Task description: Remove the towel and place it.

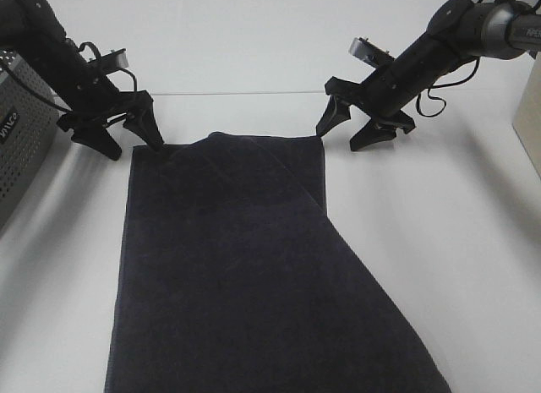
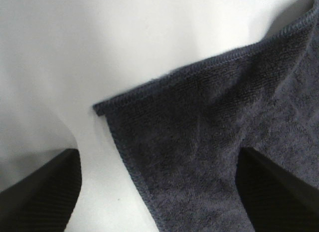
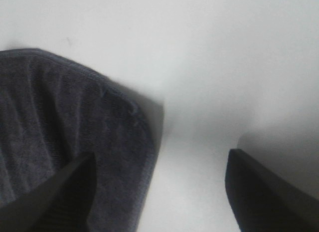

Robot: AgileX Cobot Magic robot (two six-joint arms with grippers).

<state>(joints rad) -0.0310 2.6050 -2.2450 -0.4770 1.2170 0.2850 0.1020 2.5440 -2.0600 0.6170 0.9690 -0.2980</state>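
Observation:
The dark charcoal towel [image 1: 237, 266] lies spread flat on the white table [image 1: 473, 241], reaching from the middle down to the front edge, with its right side folded over on a slant. My left gripper [image 1: 131, 139] is open, straddling the towel's far left corner [image 2: 199, 142]; one finger is over the cloth, the other over bare table. My right gripper [image 1: 351, 127] is open and empty at the towel's far right corner [image 3: 65, 122], one finger [image 3: 60, 197] over the cloth, the other [image 3: 269, 192] over bare table.
The grey perforated basket [image 1: 21, 131] stands at the left edge of the table. A pale box [image 1: 528, 114] stands at the right edge. Bare white table lies on both sides of the towel and behind it.

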